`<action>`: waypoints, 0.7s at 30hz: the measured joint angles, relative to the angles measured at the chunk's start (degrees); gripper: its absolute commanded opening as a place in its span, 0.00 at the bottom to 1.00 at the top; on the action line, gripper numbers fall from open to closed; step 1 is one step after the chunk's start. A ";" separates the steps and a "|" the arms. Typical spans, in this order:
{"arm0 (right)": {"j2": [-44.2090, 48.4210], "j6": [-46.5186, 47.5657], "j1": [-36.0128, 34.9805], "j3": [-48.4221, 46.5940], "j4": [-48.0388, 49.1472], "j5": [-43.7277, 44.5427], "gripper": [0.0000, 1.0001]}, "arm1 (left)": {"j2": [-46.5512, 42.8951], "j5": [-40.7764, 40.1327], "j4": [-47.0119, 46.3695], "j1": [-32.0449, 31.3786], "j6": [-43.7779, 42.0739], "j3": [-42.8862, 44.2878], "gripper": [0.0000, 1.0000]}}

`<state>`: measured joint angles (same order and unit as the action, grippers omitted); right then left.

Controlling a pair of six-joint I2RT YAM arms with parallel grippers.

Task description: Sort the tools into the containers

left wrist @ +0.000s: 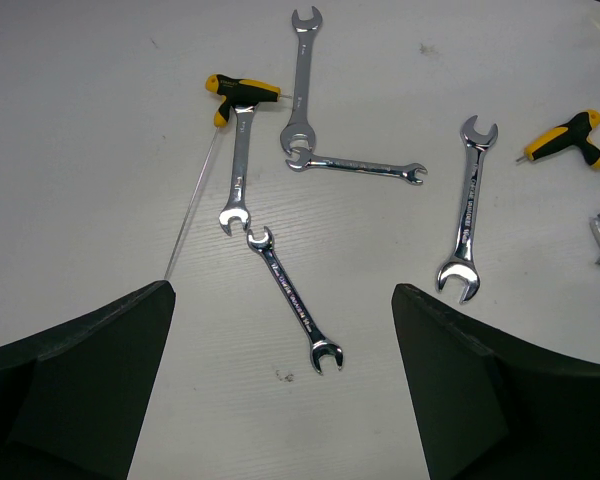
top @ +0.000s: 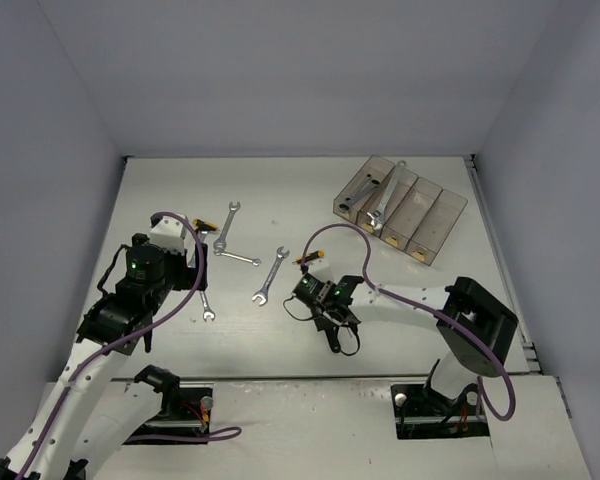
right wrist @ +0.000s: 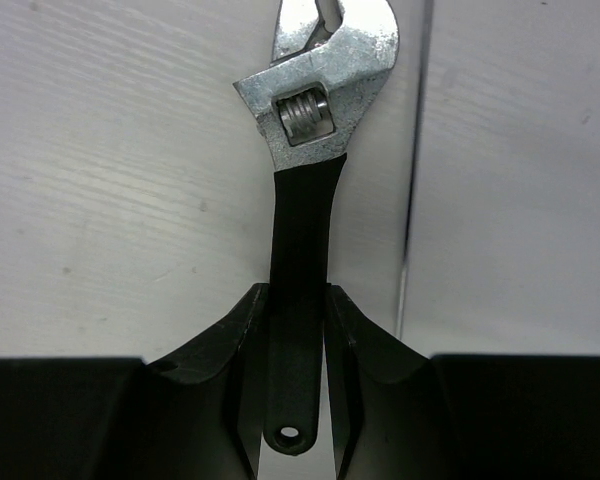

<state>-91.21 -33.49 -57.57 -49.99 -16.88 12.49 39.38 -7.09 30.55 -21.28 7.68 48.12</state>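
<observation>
Right gripper (right wrist: 298, 300): fingers (right wrist: 235, 345) pinched narrow on the black handle of the adjustable wrench (right wrist: 302, 215). The handle runs straight between the pads. Its hanging hole sits at 6 o'clock, behind the tips, and the silver head with the worm screw sticks out at 12. In the top view we put this gripper near 6 o'clock of the table (top: 280, 190), but we can't make out the wrench there.

Left gripper (left wrist: 282, 290): jaws wide, nothing held. One small wrench (left wrist: 292, 298) lies on the table in the gap between the fingers, apart from both. Four more wrenches (left wrist: 467, 210) are spread from 11 to 2 o'clock beyond it, and two of them touch at their heads. One driver (left wrist: 242, 92) is at 11 o'clock, its thin shaft running back toward the left finger. The second driver (left wrist: 570, 138) is at 2 o'clock. There's a silver part at the right edge that we can't identify.

Bins (top: 445, 235): four in a row, skewed, at 1 o'clock of the table. One wrench lies in the left end bin. Another, in the next bin, leans out over the far rim.

Surface: white tabletop, lightly scuffed, with a driver's thin shaft just right of the held wrench. Plain pale grey walls (top: 280, 70) close off the left, far and right sides.
</observation>
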 measured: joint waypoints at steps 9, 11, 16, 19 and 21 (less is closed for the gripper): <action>-3.64 -3.87 -0.99 -2.40 0.31 0.15 0.25 | 0.11 0.02 0.00 0.00 0.00 0.00 0.88; -4.51 -3.84 -0.99 -3.44 -0.49 0.16 0.31 | 0.16 0.02 0.00 0.00 0.00 0.00 0.88; -7.71 -3.13 -0.42 -7.03 0.14 -0.08 0.37 | 0.20 0.02 0.00 0.00 0.00 0.00 0.88; -9.79 -2.53 0.75 -9.51 0.52 -0.78 0.39 | 0.22 0.02 0.00 0.00 0.02 -0.02 0.88; -11.13 -2.30 1.62 -11.00 0.93 -1.38 0.39 | 0.22 0.02 0.00 -0.01 0.01 0.00 0.88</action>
<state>-102.34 -35.79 -55.96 -60.99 -15.95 11.11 39.59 -7.07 30.55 -21.29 7.69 48.12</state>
